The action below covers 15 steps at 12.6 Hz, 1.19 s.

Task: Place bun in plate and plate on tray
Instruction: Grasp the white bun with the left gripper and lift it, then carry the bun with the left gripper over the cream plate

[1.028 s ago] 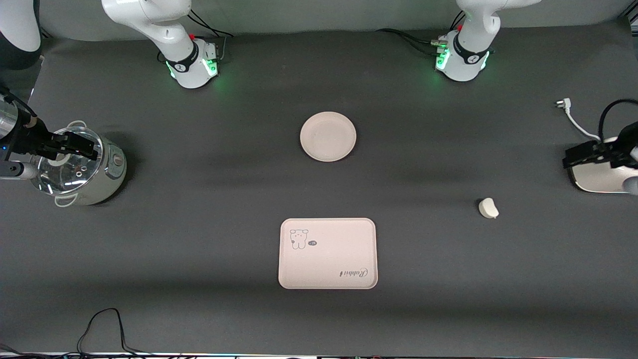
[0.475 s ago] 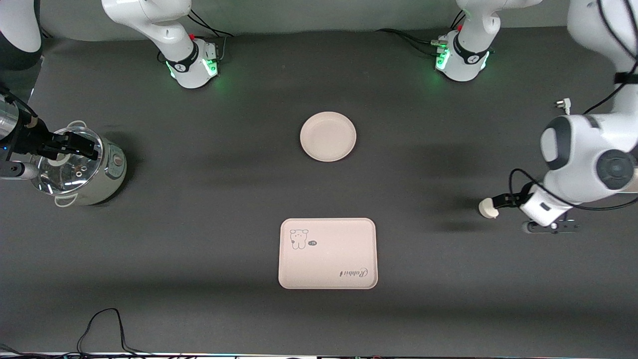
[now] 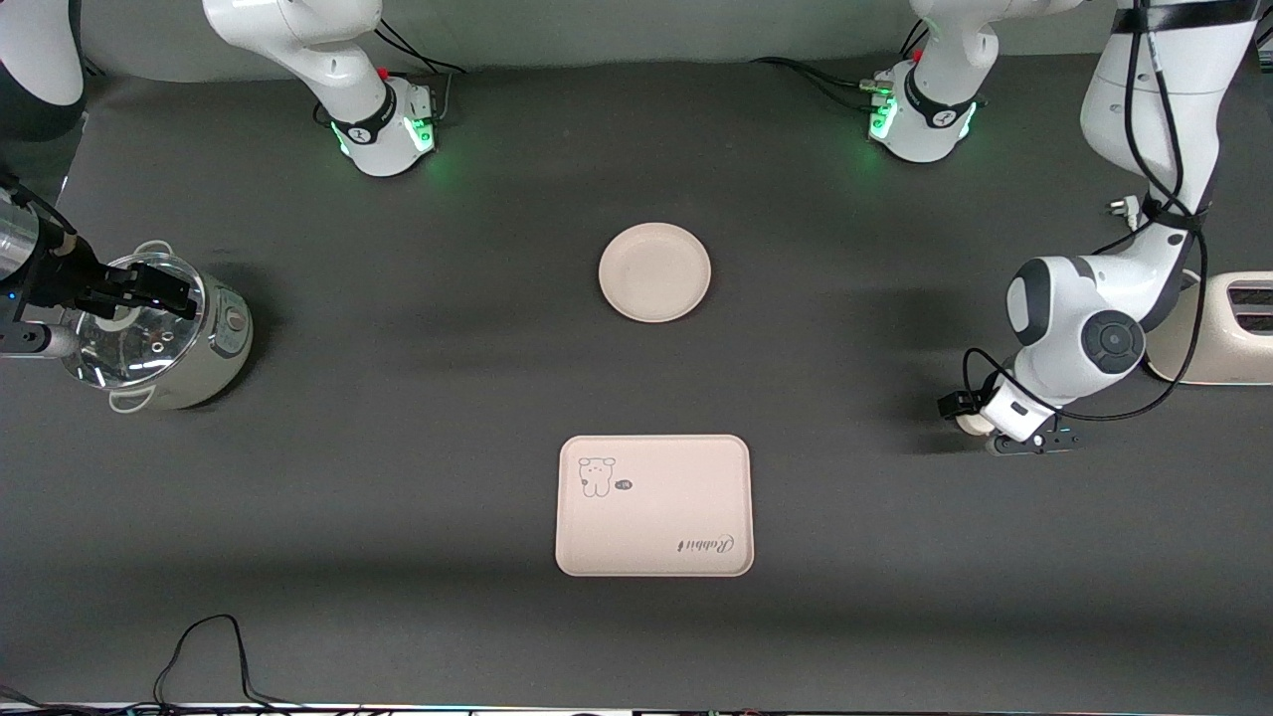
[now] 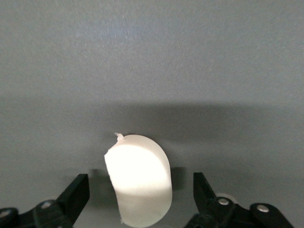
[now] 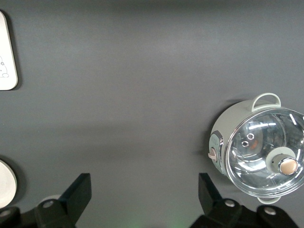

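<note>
The bun (image 4: 140, 178), a small white curved lump, lies on the dark mat toward the left arm's end of the table. My left gripper (image 3: 973, 424) is down around it. Its black fingers (image 4: 78, 190) stand on either side of the bun with a gap on each side, so it is open (image 4: 141, 186). In the front view the hand hides most of the bun (image 3: 965, 422). The round plate (image 3: 654, 271) sits bare mid-table. The tray (image 3: 653, 505) lies nearer the front camera than the plate. My right gripper (image 3: 149, 291) waits open above the pot, nothing between its fingers (image 5: 142, 187).
A small cooking pot (image 3: 159, 343) with a glass lid stands at the right arm's end. A white appliance (image 3: 1228, 333) and a white plug and cable (image 3: 1124, 207) lie at the left arm's end. A black cable (image 3: 209, 646) loops at the front edge.
The left arm has swung in from the table's end and set its gripper down around the bun. The right arm has not moved.
</note>
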Tool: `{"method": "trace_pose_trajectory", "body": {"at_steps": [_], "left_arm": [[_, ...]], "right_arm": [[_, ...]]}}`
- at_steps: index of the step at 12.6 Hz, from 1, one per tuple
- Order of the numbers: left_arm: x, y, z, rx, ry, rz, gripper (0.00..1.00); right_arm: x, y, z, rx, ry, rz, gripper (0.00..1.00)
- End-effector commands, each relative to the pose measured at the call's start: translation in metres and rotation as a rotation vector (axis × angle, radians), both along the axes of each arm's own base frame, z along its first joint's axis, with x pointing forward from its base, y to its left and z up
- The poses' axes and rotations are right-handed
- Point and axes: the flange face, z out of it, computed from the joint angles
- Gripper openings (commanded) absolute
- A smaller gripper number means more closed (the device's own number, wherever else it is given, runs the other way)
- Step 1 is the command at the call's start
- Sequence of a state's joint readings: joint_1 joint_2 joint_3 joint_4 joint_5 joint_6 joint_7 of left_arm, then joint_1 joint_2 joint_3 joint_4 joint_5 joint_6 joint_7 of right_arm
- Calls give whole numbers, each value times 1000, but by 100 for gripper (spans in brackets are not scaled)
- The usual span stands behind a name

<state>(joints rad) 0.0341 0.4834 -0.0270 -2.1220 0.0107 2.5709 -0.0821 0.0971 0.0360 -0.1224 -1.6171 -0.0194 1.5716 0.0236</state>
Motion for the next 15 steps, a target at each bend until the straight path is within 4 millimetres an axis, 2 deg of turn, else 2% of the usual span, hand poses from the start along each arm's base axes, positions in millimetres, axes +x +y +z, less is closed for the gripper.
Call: {"method": "trace_pose_trajectory", "body": {"at_steps": [1, 2, 4, 5, 6, 8, 9, 10, 11, 13, 14, 15], "left_arm": [[-1, -4, 7, -2, -4, 20, 20], [-1, -5, 8, -2, 1, 14, 0], [0, -11, 13, -1, -5, -10, 0], [1, -14, 23, 0, -13, -21, 0], [1, -30, 46, 0, -4, -42, 0], [-14, -98, 113, -8, 37, -48, 0], [-29, -144, 143, -24, 44, -32, 0], [-53, -202, 166, -45, 50, -20, 0], [-78, -260, 178, -53, 43, 6, 0], [-128, -369, 180, -61, 24, 121, 0], [-151, -409, 168, -59, 27, 142, 0], [-169, -434, 154, -66, 14, 132, 0]], "right_arm": [[-6, 0, 3, -14, -16, 17, 100], [-6, 0, 4, -14, -18, 17, 100], [-6, -1, 4, -15, -16, 19, 100], [-6, 0, 3, -14, -16, 19, 100], [-6, 0, 3, -14, -16, 17, 100], [-6, 0, 4, -14, -16, 19, 100], [-6, 0, 3, -14, -16, 19, 100], [-6, 0, 3, -14, -16, 17, 100], [-6, 0, 3, -14, -16, 17, 100], [-7, 0, 3, -14, -15, 19, 100], [-7, 0, 3, -14, -15, 17, 100], [-7, 0, 3, -14, -15, 19, 100]]}}
